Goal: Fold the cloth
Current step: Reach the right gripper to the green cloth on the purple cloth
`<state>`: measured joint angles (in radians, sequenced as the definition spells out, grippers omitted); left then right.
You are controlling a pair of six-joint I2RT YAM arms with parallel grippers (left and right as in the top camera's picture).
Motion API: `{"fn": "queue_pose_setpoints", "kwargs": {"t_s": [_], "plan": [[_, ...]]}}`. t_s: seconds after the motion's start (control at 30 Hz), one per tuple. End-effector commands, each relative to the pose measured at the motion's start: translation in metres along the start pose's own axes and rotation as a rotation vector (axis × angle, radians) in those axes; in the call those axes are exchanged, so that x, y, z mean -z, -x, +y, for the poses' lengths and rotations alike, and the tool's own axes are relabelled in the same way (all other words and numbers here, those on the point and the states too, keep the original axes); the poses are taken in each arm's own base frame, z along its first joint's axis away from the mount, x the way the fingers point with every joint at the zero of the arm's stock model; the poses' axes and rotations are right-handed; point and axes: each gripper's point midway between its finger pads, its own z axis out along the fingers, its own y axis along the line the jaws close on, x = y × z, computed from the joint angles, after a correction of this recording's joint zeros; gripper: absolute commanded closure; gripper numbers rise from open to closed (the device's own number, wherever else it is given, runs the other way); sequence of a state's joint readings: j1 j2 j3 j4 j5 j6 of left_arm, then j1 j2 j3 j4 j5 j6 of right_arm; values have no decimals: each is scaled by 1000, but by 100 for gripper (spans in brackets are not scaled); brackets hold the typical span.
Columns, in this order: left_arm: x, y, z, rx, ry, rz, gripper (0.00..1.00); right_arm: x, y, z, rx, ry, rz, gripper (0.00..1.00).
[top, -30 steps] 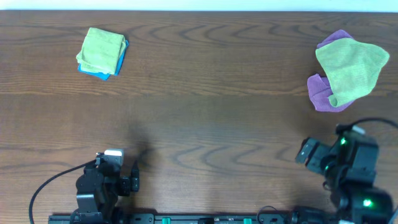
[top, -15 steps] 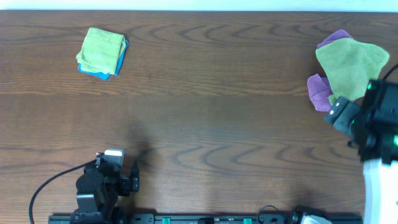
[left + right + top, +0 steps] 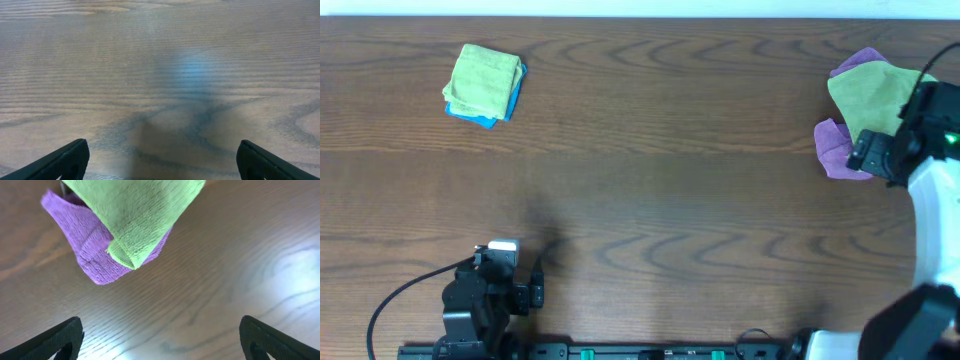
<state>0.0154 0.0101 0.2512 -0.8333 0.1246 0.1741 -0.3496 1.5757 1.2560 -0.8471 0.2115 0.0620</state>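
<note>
The one you need to fold is the loose green cloth [image 3: 878,95]. It lies at the far right of the table [image 3: 670,170], near the back edge. It is rumpled and not folded. It sits on top of a purple cloth [image 3: 836,152], which pokes out from under it on the left and at the back. In your right wrist view, a corner of the green one hangs down over the purple one, and the tip of that corner is turned over on itself.

Your right claw [image 3: 868,152] is at the front edge of that pile, close to where green meets purple. Its two fingers [image 3: 55,341] show at the bottom corners of the wrist view, far apart, so this claw is wide open. Only table wood shows between them. Both cloths lie just ahead of the fingers, not between them.

Your left claw [image 3: 532,290] is at the front left of the table, well apart from the cloths. Its fingers [image 3: 57,162] are spread wide too, so it is open, with bare wood under it.

At the back left is another small pile. A folded green cloth [image 3: 482,80] lies neatly on a blue cloth [image 3: 480,116]. The blue peeks out along the front and right edges.
</note>
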Motion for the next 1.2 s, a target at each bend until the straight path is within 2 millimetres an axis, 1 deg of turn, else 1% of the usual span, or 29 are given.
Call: {"fn": "queue_pose_setpoints", "kwargs": {"t_s": [0.0, 0.17, 0.4, 0.63, 0.87, 1.03, 1.17], "plan": [[-1, -16, -2, -24, -11, 58, 5, -15, 9, 0, 22, 1, 1, 1], [-1, -16, -2, -24, -11, 58, 5, -47, 18, 8, 22, 4, 0, 1], [-1, -16, -2, -24, -10, 58, 5, -73, 20, 13, 23, 5, 7, 1], [-1, -16, -2, -24, -11, 58, 5, -84, 28, 15, 17, 5, -19, 1], [-1, -16, -2, -24, -10, 58, 5, -90, 44, 16, 1, 7, -79, 1], [-1, -16, -2, -24, -11, 58, 5, -94, 45, 25, 2, 53, -82, 1], [-1, -16, -2, -24, -11, 58, 5, -101, 43, 27, 4, 59, -72, 1]]}}
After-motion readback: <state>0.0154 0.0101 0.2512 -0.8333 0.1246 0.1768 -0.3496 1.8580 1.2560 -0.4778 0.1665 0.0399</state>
